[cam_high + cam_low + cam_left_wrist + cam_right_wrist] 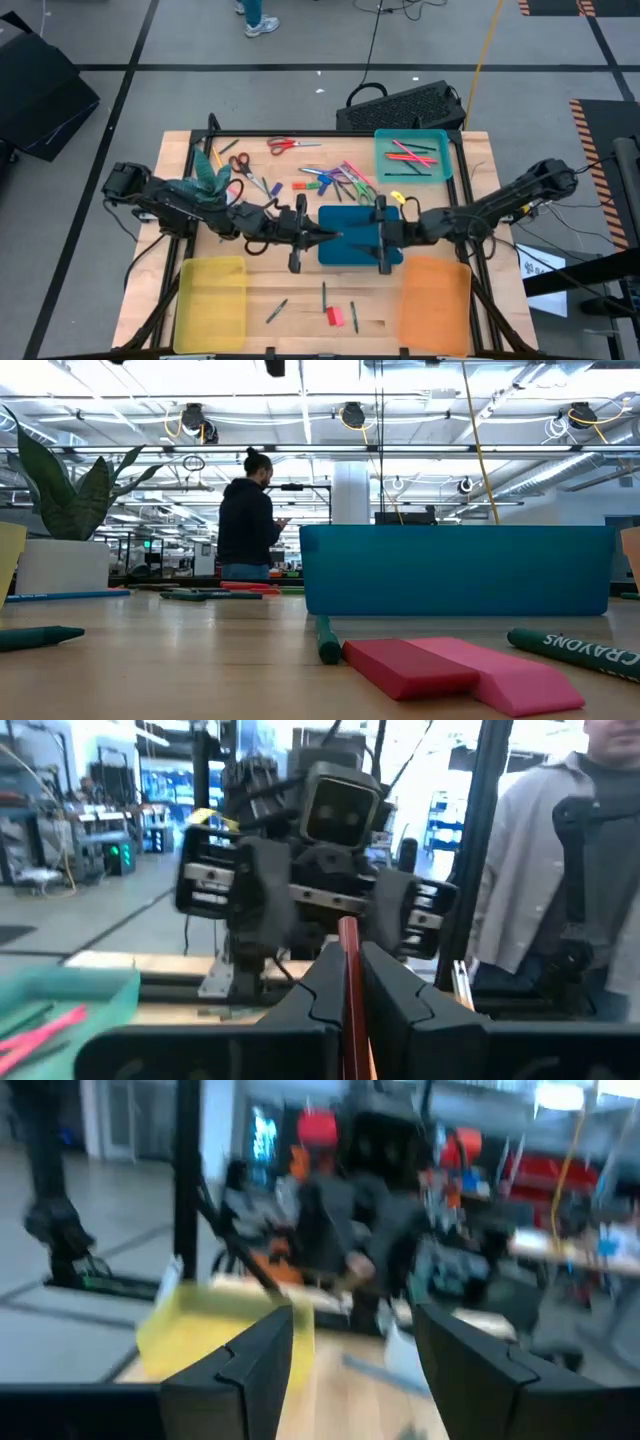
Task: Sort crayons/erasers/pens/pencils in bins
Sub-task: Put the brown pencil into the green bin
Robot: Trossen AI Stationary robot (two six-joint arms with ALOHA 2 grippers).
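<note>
From above you see the left gripper (325,236) and right gripper (372,235) facing each other over the dark blue bin (350,252); the red and pink erasers (335,316) lie on bare wood between the yellow bin (211,290) and orange bin (435,290). Your left wrist view shows the fingers (395,990) clamped on a thin red stick (350,980). Your right wrist view shows fingers (465,1360) wide apart — nothing between them.
</note>
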